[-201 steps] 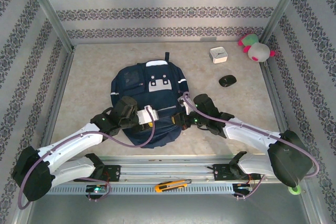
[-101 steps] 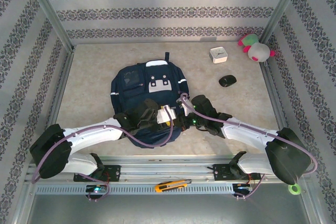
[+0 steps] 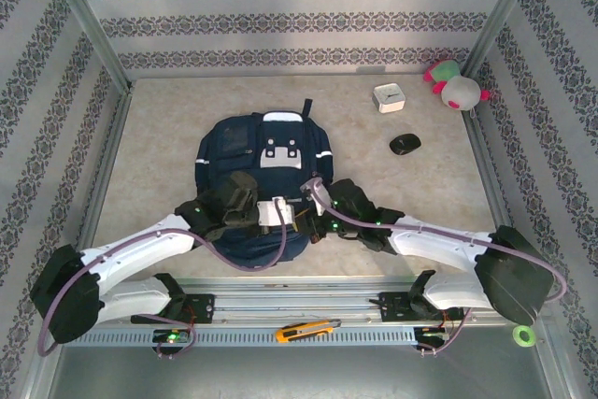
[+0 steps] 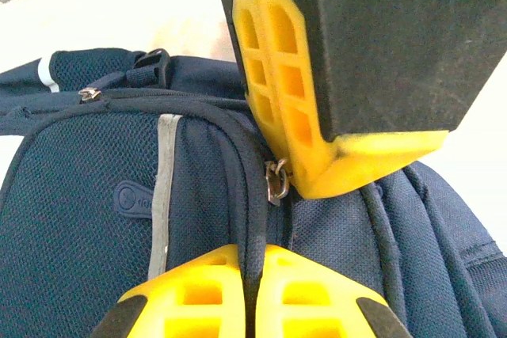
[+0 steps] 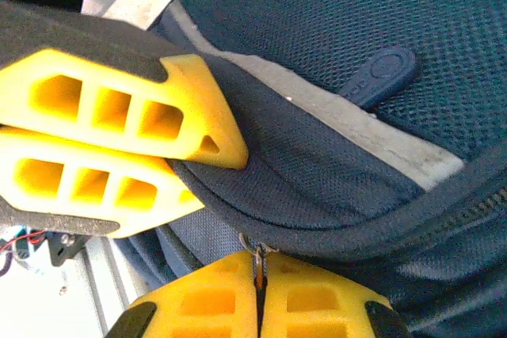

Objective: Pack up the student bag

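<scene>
Navy-blue fabric student bag [image 3: 264,161] lies flat on the beige worktop [image 3: 159,128] before both arms. Left fingers [image 4: 265,265], half open a second ago, have clamped shut on its dark piped seam [image 4: 238,148]; right fingers [image 5: 273,276] stay pinched on the metal zipper pull [image 4: 277,184]. So braced, the zip can probably be drawn open.

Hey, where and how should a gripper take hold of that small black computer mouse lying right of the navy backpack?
Probably grip the small black computer mouse across its narrow width, coming straight down from above: it lies flat on the beige table, low and rounded, with nothing touching it.
</scene>
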{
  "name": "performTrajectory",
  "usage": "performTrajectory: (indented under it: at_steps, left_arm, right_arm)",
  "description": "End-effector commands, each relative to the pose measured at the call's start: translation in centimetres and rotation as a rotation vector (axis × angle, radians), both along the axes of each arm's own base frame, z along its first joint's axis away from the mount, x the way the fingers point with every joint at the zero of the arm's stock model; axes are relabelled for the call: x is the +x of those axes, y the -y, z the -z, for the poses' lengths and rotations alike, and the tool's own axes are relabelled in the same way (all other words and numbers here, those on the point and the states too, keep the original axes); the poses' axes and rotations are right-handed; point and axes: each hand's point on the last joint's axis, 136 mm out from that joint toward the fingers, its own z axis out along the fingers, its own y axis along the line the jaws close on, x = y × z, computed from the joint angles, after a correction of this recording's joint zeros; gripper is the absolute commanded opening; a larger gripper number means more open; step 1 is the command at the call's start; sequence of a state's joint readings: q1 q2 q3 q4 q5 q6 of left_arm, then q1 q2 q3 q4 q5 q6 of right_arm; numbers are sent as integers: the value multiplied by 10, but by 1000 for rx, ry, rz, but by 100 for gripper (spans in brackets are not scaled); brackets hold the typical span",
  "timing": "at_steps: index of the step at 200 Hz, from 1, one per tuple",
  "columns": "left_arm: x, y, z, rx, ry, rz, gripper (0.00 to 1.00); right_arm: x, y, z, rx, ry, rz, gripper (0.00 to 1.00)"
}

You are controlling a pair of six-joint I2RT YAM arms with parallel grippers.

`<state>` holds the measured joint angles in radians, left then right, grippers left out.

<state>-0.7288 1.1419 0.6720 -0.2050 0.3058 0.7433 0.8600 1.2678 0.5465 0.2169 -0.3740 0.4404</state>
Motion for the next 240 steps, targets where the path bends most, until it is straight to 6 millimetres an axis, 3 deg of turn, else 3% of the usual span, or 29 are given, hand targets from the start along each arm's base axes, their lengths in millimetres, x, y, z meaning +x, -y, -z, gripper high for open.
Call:
performTrajectory:
  at_steps: [1,23,29,64,76,97,146,161,167,180,200,240]
  left_arm:
    - [-24,-23,10,116,-71,105,0]
    - [-23,-30,10,123,-76,73,0]
    - [-23,-28,7,105,-76,65,4]
    - [-23,-12,-27,-80,-90,10,42]
    - [-17,-8,-34,-122,-69,-44,51]
    - [-15,-4,-30,-109,-53,-48,55]
    - [-10,-15,-2,88,-58,-11,56]
    - [-7,-17,2,102,-46,-20,54]
    - [-7,-17,4,106,-47,-21,47]
    - [-9,-18,9,125,-57,-7,22]
    - [-10,-20,13,140,-67,-7,3]
    - [-14,-26,12,142,-81,-5,0]
  right_arm:
    - [2,-15,3,49,-13,22,0]
    - [1,-31,-1,66,-13,-25,0]
    - [1,-33,-1,68,-13,-32,0]
    - [2,-34,-6,73,0,-39,0]
    - [2,-33,-6,70,0,-38,0]
    - [2,-32,-5,69,-3,-36,0]
    - [3,-34,-10,75,2,-37,0]
    - [3,-35,-11,78,2,-41,0]
    - [3,-36,-10,77,-1,-43,0]
    - [3,-37,-10,78,-5,-46,0]
    - [5,-35,-12,79,1,-37,0]
    - [27,1,-4,56,-26,98,0]
